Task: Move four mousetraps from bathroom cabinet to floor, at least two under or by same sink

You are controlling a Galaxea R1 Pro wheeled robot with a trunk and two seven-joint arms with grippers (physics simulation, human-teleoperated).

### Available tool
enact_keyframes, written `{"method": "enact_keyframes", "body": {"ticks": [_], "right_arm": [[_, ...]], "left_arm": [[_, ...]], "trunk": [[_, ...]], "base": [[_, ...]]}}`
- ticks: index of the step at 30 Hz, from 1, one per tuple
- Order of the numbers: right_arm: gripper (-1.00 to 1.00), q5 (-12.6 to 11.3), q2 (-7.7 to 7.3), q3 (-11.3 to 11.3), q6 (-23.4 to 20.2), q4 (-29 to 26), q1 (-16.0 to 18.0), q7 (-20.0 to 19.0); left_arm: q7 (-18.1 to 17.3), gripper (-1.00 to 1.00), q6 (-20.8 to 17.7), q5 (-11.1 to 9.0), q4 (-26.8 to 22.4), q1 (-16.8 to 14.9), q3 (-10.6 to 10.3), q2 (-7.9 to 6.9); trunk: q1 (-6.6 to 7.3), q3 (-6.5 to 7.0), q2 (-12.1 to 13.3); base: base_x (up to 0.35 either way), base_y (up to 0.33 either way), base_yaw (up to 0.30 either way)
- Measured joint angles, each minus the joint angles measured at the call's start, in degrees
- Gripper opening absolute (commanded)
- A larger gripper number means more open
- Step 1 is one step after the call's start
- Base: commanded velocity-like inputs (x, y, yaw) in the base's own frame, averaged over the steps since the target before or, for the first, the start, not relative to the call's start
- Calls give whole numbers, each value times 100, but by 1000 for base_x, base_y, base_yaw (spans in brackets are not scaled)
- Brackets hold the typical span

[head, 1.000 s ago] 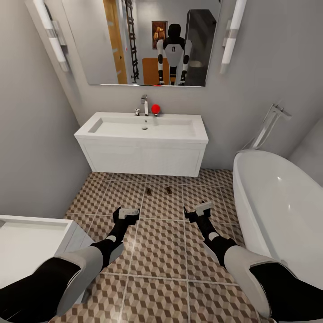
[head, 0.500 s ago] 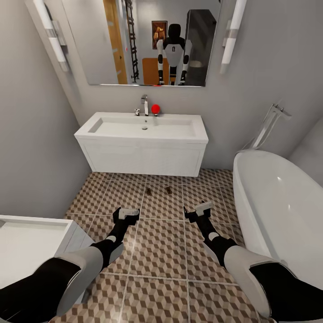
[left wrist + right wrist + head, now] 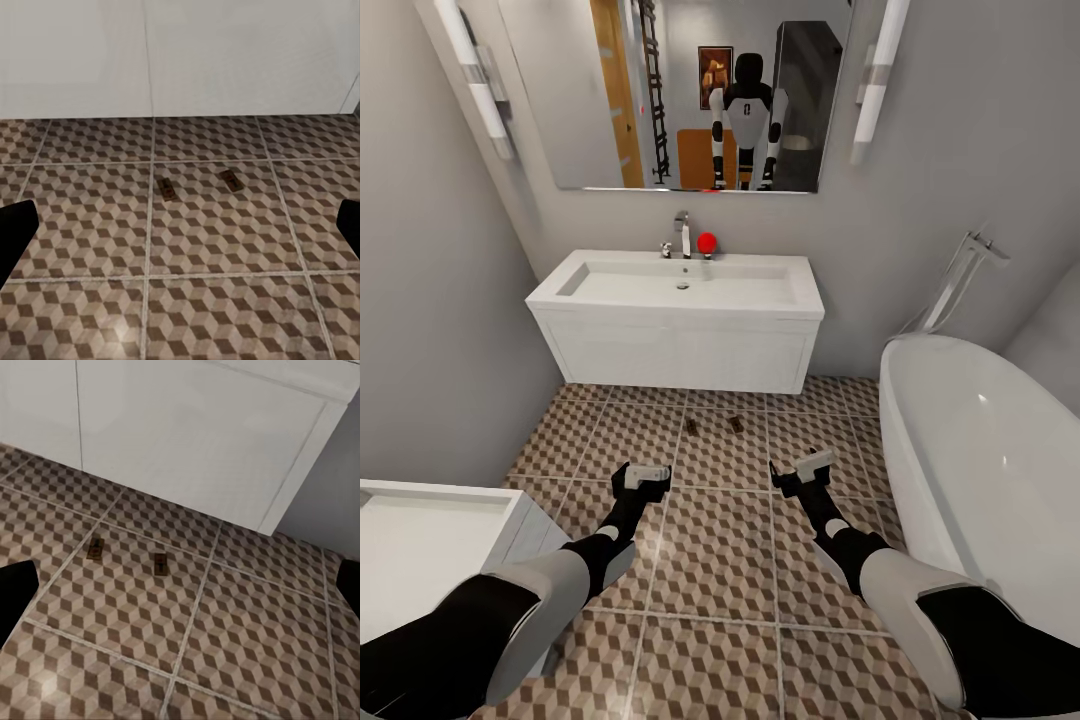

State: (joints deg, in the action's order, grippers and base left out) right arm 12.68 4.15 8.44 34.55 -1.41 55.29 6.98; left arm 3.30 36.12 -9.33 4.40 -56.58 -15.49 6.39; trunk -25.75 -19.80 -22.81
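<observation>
Two small tan mousetraps point(image 3: 691, 426) point(image 3: 736, 423) lie side by side on the cube-patterned bathroom floor point(image 3: 720, 540), just in front of the white wall-hung bathroom sink point(image 3: 680, 285). They also appear in the left wrist view as mousetraps point(image 3: 169, 188) point(image 3: 231, 180) and in the right wrist view point(image 3: 95, 549) point(image 3: 160, 562). My left gripper point(image 3: 645, 470) and right gripper point(image 3: 815, 462) hover above the tiles, a short way back from the traps. Both are open and hold nothing. The mirror reflects an orange-brown cabinet point(image 3: 705, 160) behind me.
A white bathtub point(image 3: 990, 450) runs along the right with a chrome floor tap point(image 3: 960, 275). A small square white unit point(image 3: 430, 530) stands at my near left. A red ball point(image 3: 707, 242) sits by the sink tap point(image 3: 682, 232). Grey walls close the left and back.
</observation>
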Motion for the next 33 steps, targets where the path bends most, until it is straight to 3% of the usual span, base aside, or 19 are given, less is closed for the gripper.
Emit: {"method": "enact_keyframes", "body": {"ticks": [11,22,28,33], "right_arm": [[100,3,-9,-9,16,0,-365,19],[100,-38,-55,2,5,8,-984,125],[100,-286,-63,6,-8,12,-1352,334],[100,-848,-70,10,-10,16,-1659,410]], "left_arm": [[-15,100,0,-1,1,246,0,-22],[-19,100,0,-2,3,911,3,-97],[8,100,0,-4,9,1438,10,-230],[28,100,0,-6,10,1834,10,-366]], "trunk": [[0,0,0],[0,-1,0],[0,-1,0],[0,-1,0]], "base": [[0,0,0],[0,0,0],[0,0,0],[0,0,0]]}}
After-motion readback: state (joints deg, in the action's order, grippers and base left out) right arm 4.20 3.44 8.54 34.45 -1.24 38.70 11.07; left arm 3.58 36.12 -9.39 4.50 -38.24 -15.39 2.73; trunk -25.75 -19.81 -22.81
